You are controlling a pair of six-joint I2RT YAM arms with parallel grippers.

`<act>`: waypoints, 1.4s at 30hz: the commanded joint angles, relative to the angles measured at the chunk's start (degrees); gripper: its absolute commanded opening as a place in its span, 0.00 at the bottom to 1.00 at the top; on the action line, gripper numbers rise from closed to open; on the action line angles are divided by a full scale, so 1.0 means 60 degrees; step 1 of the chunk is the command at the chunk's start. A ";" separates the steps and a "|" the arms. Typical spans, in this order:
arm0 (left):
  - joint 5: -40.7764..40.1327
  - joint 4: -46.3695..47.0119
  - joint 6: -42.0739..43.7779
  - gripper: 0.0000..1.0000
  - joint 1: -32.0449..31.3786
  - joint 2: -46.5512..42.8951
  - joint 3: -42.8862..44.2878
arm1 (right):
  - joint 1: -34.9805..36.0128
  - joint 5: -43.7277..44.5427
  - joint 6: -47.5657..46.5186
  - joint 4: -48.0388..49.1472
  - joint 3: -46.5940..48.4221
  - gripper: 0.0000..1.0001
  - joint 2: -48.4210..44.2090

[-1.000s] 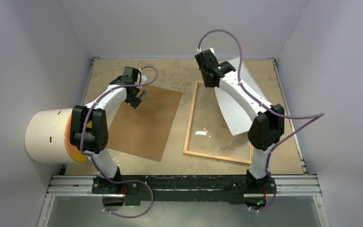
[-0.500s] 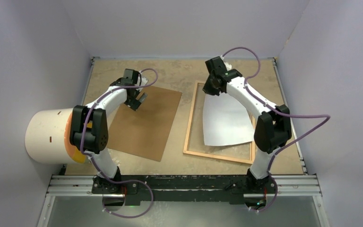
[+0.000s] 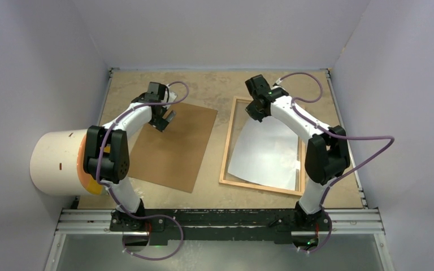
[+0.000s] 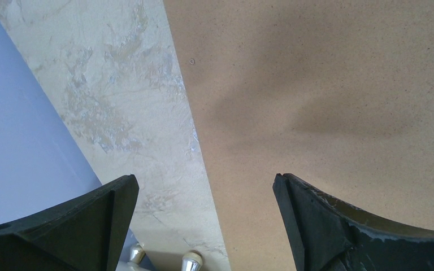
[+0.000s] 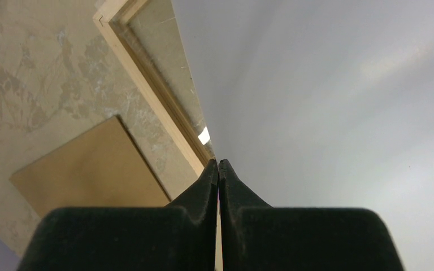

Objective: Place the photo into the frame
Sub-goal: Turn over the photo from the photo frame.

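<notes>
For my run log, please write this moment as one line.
right gripper: shut on photo edge | photo: white back up, over frame | left gripper: open, above backing board

Soft, even light; faint shadows on the brown board point(image 4: 328, 84), a glare spot on the frame point(image 5: 155, 99).

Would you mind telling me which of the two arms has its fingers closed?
The right gripper: its fingers pinch the white photo over the frame, while the left gripper has them spread apart.
</notes>
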 commanded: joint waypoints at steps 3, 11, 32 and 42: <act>-0.0091 0.0304 0.0165 1.00 -0.0015 -0.0076 0.0072 | 0.0016 0.0593 -0.0404 -0.0227 0.0397 0.00 0.0097; -0.0092 0.0332 0.0197 1.00 -0.0015 -0.0063 0.0043 | 0.0014 -0.0475 -0.1951 -0.0019 0.0810 0.00 0.0979; -0.0141 0.0476 0.0304 1.00 -0.0015 -0.0130 -0.0089 | 0.0043 -0.0742 -0.1096 0.0045 0.0699 0.15 0.1155; -0.0121 0.0510 0.0300 1.00 -0.0015 -0.0104 -0.0128 | 0.0043 -0.1553 -0.2127 0.1249 0.0029 0.87 0.0835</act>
